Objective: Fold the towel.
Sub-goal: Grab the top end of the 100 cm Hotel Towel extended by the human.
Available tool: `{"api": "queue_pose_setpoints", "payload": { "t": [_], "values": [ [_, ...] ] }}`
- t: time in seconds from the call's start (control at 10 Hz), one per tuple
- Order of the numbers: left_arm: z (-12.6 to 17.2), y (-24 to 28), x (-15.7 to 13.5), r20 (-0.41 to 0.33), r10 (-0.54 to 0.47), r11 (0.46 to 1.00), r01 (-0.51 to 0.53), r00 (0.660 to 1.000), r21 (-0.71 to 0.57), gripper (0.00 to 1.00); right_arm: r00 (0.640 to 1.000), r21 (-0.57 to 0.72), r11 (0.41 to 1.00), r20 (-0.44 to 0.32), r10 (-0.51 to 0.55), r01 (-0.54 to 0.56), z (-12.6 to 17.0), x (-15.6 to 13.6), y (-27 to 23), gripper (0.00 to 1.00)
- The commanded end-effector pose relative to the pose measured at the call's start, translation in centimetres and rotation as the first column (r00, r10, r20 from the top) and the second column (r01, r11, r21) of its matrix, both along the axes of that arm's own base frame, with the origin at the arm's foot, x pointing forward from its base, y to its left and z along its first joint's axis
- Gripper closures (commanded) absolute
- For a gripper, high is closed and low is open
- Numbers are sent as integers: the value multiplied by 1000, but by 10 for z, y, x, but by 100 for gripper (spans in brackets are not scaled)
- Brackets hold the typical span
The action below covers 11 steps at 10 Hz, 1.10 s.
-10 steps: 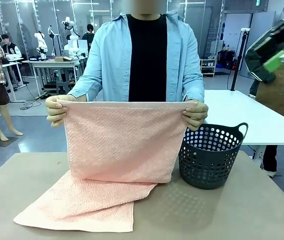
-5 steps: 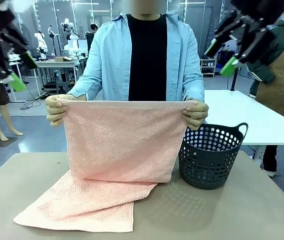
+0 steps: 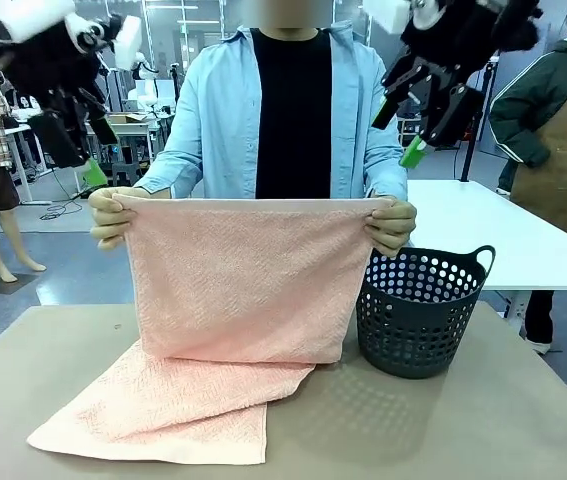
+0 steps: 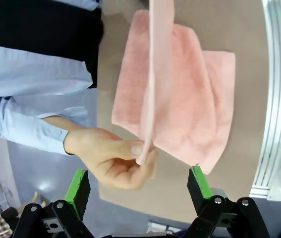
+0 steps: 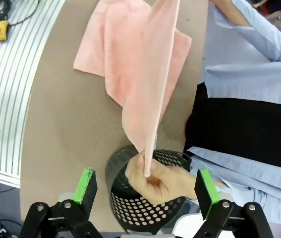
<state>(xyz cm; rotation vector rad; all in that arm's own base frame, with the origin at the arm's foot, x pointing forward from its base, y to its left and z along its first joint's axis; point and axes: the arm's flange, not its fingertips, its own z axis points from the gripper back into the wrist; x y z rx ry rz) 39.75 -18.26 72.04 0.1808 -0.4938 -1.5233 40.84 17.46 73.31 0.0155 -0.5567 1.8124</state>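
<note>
- While a person holds it up across from us, we see the towel point(image 3: 233, 290) as a pale salmon-pink cloth with a fine zigzag weave, its top edge pulled straight between two hands.
- One hand point(image 3: 113, 215) pinches the corner on the robot's left; the other hand point(image 3: 393, 225) pinches the corner on the right.
- From that edge the cloth hangs as a flat sheet, and its lower part lies on the brown tabletop point(image 3: 443, 430), spread toward the near left with one layer over another.
- We find a dark basket point(image 3: 418, 315) with round holes standing just beside the hanging sheet, on the right.
- Our left claw point(image 4: 138, 173) hangs above the left-corner hand, fingers wide apart, gripping nothing.
- Our right claw point(image 5: 145, 173) hangs above the other hand and the basket, fingers likewise spread and empty.
</note>
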Motion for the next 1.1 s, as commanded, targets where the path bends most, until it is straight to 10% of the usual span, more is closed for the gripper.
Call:
{"api": "queue_pose_setpoints", "payload": {
  "t": [0.0, 1.0],
  "values": [
    [-5, -13, 11, 25, 43, 998, -44, 999, 35, 0, 997, -65, 995, 3, -75, 75, -13, 11, 18, 0],
    [-31, -27, 28, 23, 92, 995, -93, 995, 36, 0, 982, -39, 983, -57, -182, 179, -50, 29, 40, 0]
  ]
}}
